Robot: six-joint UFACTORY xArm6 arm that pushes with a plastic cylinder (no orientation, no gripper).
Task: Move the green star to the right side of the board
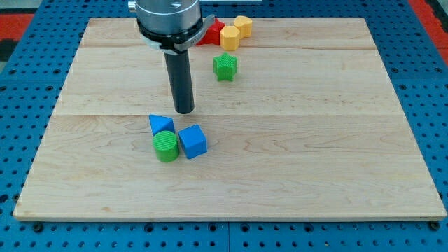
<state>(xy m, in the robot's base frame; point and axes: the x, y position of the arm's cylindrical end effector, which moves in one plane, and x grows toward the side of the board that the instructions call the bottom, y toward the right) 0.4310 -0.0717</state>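
Note:
The green star (225,66) lies on the wooden board (294,140) near the view's top, a little left of centre. My tip (184,110) rests on the board below and to the left of the star, apart from it. A blue triangle (161,124), a green cylinder (166,146) and a blue cube (193,141) sit clustered just below the tip, none touching it.
At the view's top edge of the board, above the star, sit a red block (211,33), partly hidden by the arm, and two yellow blocks (229,37) (243,26). A blue pegboard (434,84) surrounds the board.

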